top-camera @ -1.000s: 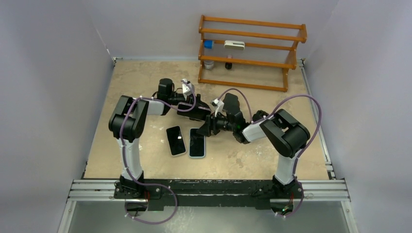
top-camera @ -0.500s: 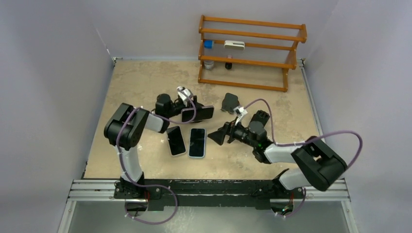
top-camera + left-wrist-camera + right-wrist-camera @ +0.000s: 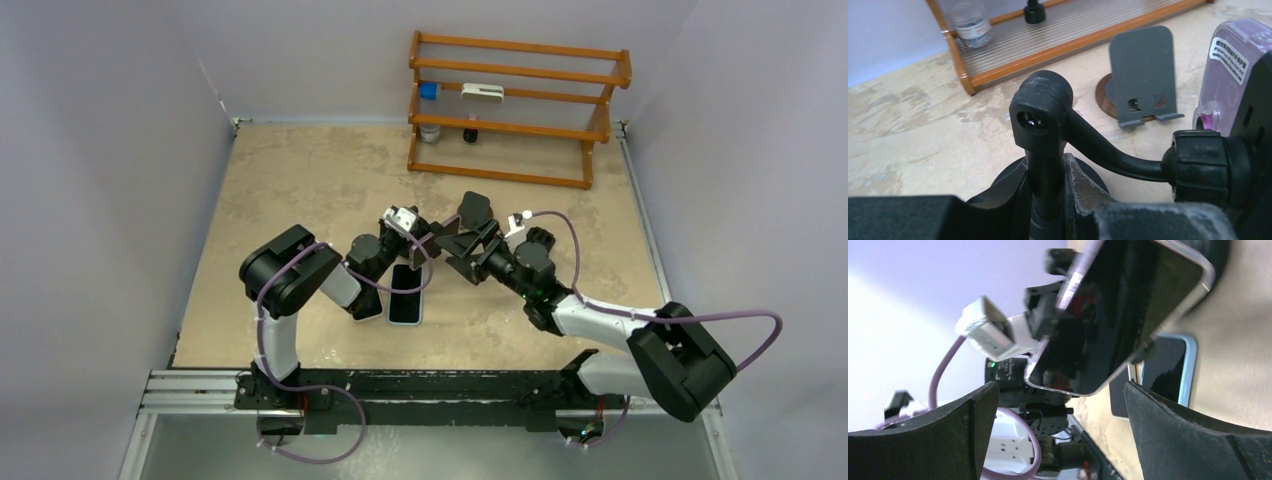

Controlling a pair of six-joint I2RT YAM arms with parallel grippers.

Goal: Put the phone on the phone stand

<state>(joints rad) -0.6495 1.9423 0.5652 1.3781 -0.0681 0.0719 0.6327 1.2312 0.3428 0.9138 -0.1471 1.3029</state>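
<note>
My left gripper [image 3: 1047, 165] is shut on the upright post of a black phone stand [image 3: 1043, 112]. The stand's curved arm runs right to a clamp carrying the phone [image 3: 1228, 65], which wears a clear purple case. In the top view the left gripper [image 3: 412, 250] sits mid-table, and my right gripper [image 3: 455, 250] faces it closely from the right. The right gripper [image 3: 1060, 387] is open wide. The phone's dark screen [image 3: 1128, 305] hangs just beyond its fingertips, and I see no contact.
A grey plate stand [image 3: 473, 210] on a round brown base stands just behind the grippers. Two phones lie flat on the table, a blue-edged one [image 3: 405, 300] and a second [image 3: 365, 305] partly under the left arm. A wooden rack [image 3: 515, 105] holds small items at the back.
The right gripper opened wide, pulled back toward the near right, then came up to the phone again. The left arm turned the stand and phone nearly in place.
</note>
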